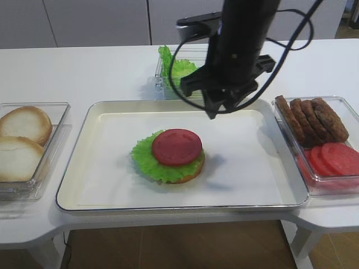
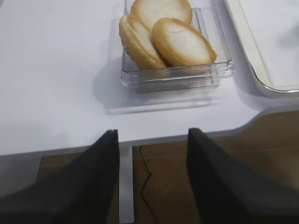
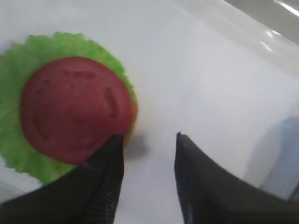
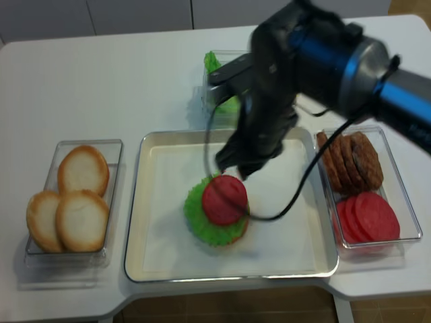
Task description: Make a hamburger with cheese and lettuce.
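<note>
The hamburger [image 1: 171, 159] sits in the middle of the cream tray [image 1: 106, 174]: a tan bun base, a frilly green lettuce leaf [image 1: 145, 156] and a flat red disc [image 1: 176, 147] on top. It also shows in the right wrist view [image 3: 70, 112] and the second high view [image 4: 219, 208]. My right gripper [image 3: 149, 137] is open and empty, hovering over the tray just behind and right of the hamburger [image 1: 221, 109]. My left gripper [image 2: 152, 133] is open and empty over the table's front edge, near the buns. No cheese is in view.
A clear box of pale bun halves [image 1: 22, 140] [image 2: 163, 37] stands left of the tray. A clear box with dark patties [image 1: 314, 117] and red slices [image 1: 336, 159] stands right. Spare lettuce [image 1: 174, 67] lies in a clear box behind the tray.
</note>
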Tool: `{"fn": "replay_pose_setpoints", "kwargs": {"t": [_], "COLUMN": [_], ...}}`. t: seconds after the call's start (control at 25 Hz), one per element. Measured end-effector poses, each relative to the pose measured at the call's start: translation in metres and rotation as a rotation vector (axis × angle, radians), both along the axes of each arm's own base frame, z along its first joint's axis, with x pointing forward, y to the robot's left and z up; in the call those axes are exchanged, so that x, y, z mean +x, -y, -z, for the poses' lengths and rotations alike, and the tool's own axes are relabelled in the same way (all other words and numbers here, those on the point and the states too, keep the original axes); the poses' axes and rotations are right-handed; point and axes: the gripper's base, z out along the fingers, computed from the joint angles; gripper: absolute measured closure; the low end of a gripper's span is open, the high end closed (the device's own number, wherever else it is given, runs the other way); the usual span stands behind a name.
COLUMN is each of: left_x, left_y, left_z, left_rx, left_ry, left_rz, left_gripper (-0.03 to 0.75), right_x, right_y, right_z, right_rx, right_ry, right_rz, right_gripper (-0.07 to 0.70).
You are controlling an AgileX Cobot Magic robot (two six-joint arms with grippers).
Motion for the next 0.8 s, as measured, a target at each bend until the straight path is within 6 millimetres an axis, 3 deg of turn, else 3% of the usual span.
{"fn": "replay_pose_setpoints", "kwargs": {"t": [0.24,0.44,0.64,0.8], "left_x": [0.0,0.0,0.0,0.0], "left_y": [0.0,0.0,0.0,0.0], "left_z": [0.0,0.0,0.0,0.0], "left_rx": [0.0,0.0,0.0,0.0], "left_ry": [0.0,0.0,0.0,0.0], "left_rz": [0.0,0.0,0.0,0.0], "left_gripper": [0.363,0.363,0.363,0.363], "right_x": [0.021,0.019,-0.003,-0.041], "right_y": [0.068,0.122,0.169,0.188], "right_z": [-0.028,-0.047,-0.054,-0.061], "right_rx": [0.032,0.046,0.044,0.043], "right_ry": [0.028,0.061,0.062,0.07], "right_rz": [0.191,0.331,0.456,0.5], "right_gripper": [0.34,0.34,0.34,0.34]}}
